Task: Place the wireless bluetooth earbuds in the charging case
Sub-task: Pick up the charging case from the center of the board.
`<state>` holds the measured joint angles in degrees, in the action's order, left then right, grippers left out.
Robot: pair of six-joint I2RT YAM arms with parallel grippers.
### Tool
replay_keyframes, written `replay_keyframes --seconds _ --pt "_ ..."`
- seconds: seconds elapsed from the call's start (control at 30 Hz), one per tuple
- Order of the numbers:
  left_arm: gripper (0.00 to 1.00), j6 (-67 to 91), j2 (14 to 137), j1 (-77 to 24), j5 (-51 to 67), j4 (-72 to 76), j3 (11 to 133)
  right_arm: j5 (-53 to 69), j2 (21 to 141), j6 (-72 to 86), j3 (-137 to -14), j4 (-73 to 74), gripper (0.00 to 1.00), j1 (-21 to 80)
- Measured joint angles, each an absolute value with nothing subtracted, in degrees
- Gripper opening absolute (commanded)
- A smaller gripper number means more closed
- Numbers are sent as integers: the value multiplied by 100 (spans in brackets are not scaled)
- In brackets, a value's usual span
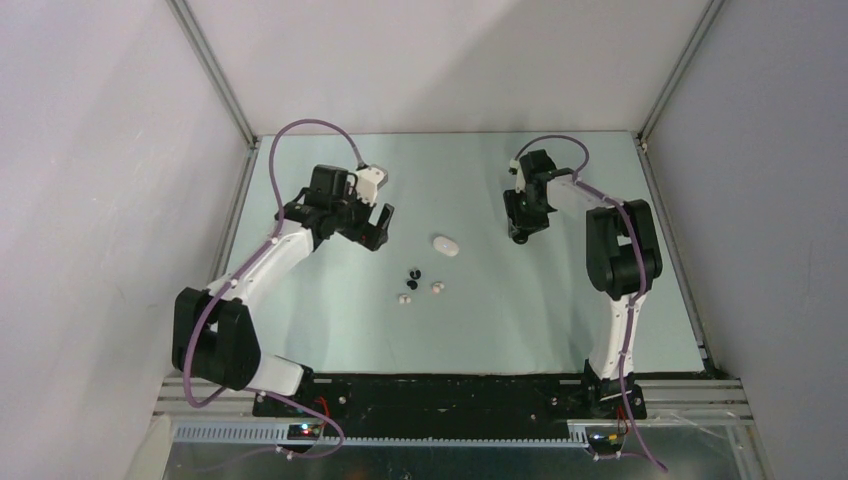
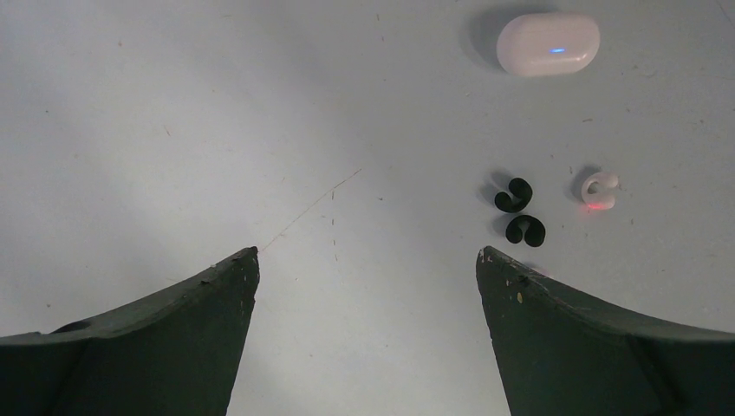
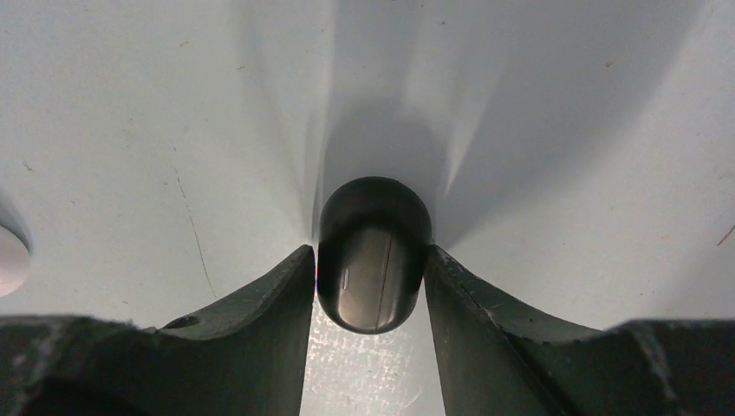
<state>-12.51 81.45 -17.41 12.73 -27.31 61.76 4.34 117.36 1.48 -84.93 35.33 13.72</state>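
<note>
Two black earbuds [image 1: 414,277] and two white earbuds [image 1: 438,287] lie loose mid-table, below the closed white case [image 1: 445,245]. In the left wrist view I see both black buds [image 2: 518,212], one white bud [image 2: 600,189] and the white case [image 2: 548,43] with a blue light. My left gripper [image 1: 378,228] is open and empty [image 2: 368,256], left of the buds. My right gripper [image 1: 520,232] is shut on the closed black case [image 3: 373,256], which sticks out past the fingertips, low over the table.
The table is a pale green mat [image 1: 540,320] with walls on three sides. The white case's edge shows at the left of the right wrist view [image 3: 10,260].
</note>
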Motion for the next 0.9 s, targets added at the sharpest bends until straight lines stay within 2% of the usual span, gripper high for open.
replay_keyframes --seconds 0.23,0.57,0.7,0.8,0.9 --pt "100 -1249 8145 -1752 1345 -2727 6184 388 11614 99 -8305 3428 63 1387" --pt "100 -1247 8145 -1752 1378 -2727 6184 174 11579 25 -8237 3413 57 1470" --pt "100 -1236 8147 -1761 1389 -2727 6184 139 11513 14 -8143 3417 50 1472" --pt "98 -1199 8197 -1763 1422 -2740 6259 110 11483 -38 -8090 3420 36 1479" --pt "97 -1190 8368 -1767 1446 -2742 6482 110 11467 -137 -8077 3417 28 1490"
